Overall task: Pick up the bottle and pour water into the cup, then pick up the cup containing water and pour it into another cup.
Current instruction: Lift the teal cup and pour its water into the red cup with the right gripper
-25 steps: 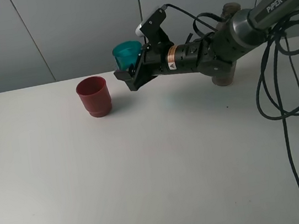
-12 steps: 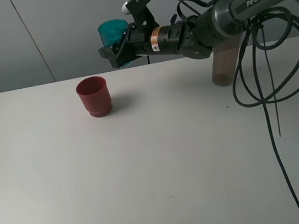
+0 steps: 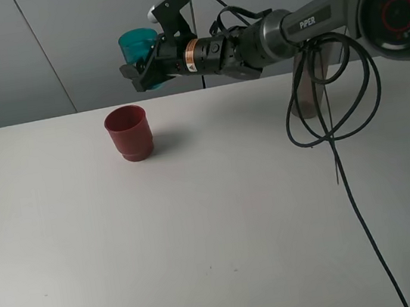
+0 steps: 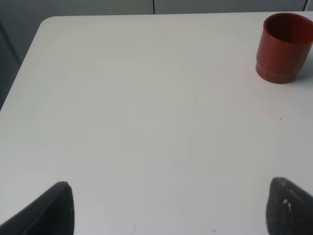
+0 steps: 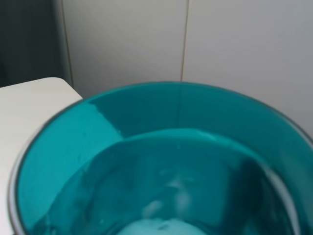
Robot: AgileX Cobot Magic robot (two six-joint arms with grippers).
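Teal and see-through, the cup [image 3: 136,45] hangs high above the table [image 3: 202,238] in the exterior high view, roughly upright, up and a little to the right of another cup [image 3: 128,132]. That red cup stands on the table with its mouth up, and its inside cannot be made out from here. The bottle [image 3: 308,97] stands at the right rear, partly hidden behind the arm and looping cables. One second ago the teal cup was lower and further right, and half a second ago it was midway. It has climbed and moved left since, while the red cup and the bottle have not shifted. The right gripper [image 3: 140,71] is clenched around the teal cup's lower part.

From the left wrist, the red cup [image 4: 283,46] sits on the table [image 4: 122,98], its visible inner wall dry-looking. The left gripper [image 4: 173,210] is spread wide and holds nothing.

From the right wrist, the teal cup [image 5: 161,161] fills the frame. A liquid line curves across its inner wall, with a pale patch at the bottom. The claw itself is out of sight here.
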